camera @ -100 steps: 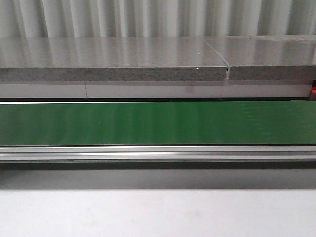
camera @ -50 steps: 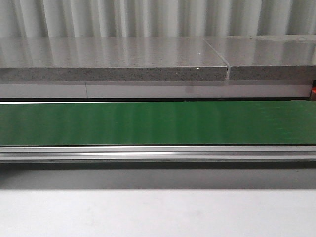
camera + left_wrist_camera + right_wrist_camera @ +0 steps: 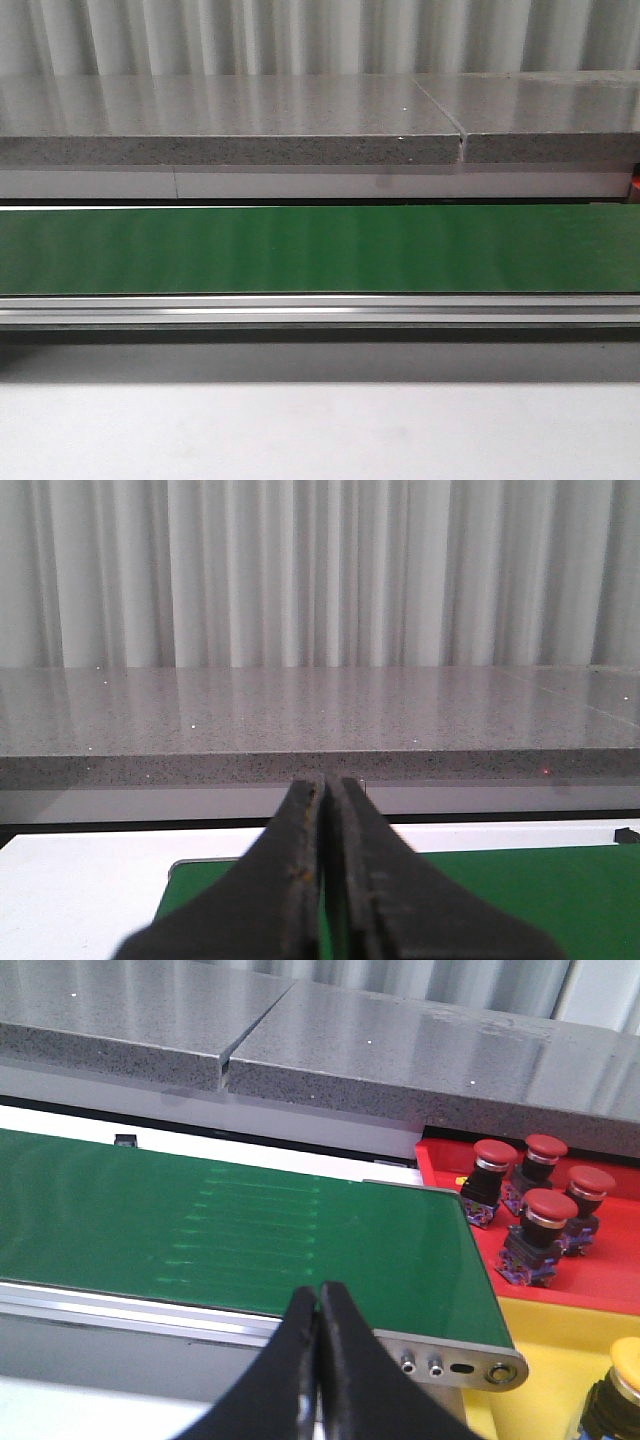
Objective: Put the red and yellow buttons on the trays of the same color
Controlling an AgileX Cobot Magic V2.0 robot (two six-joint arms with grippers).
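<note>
Both the left claw [image 3: 322,785] and right claw [image 3: 318,1295] are closed and empty, four red buttons [image 3: 545,1222] in the red tray [image 3: 600,1278] just beyond the right one.

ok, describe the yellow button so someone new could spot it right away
Follow the green conveyor belt to its end by the right arm, where a red tray sits beside a yellow tray. The yellow button stands in the yellow tray, cut by the frame edge. Its yellow cap sets it apart from four red-capped buttons nearby.
</note>
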